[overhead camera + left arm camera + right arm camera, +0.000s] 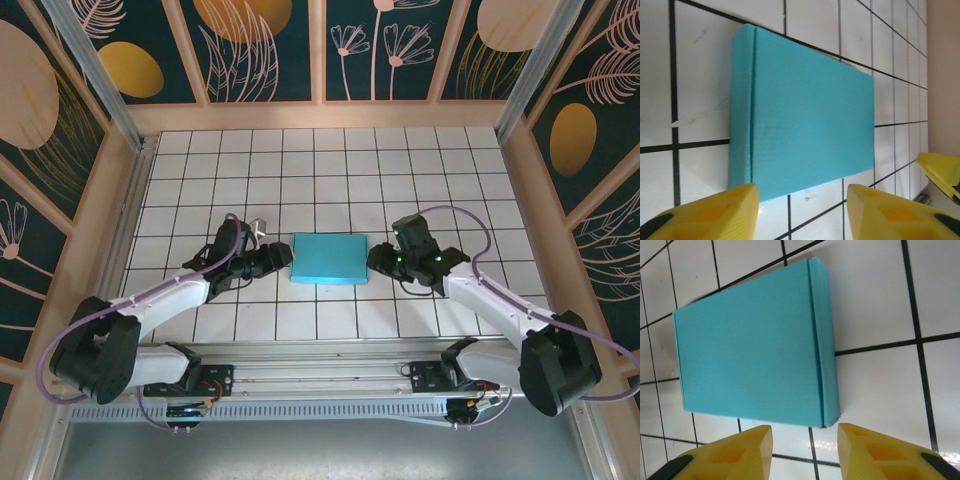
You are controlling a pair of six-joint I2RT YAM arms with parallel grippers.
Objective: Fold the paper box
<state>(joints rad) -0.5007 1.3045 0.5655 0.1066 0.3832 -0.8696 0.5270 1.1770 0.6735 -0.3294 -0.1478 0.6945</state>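
Paper box point(328, 259) looks fully folded and shut; your left claw point(802, 212) and right claw point(805, 450) flank it, both apart, empty.

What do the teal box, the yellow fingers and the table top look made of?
Paper box: thin card, matte teal, faint ribbed grain and creased edge.
Left gripper's fingers: probably moulded plastic, matte yellow, recessed pockets.
Table top: glossy white with black grid lines, glare spots; tile or printed sheet, can't tell.
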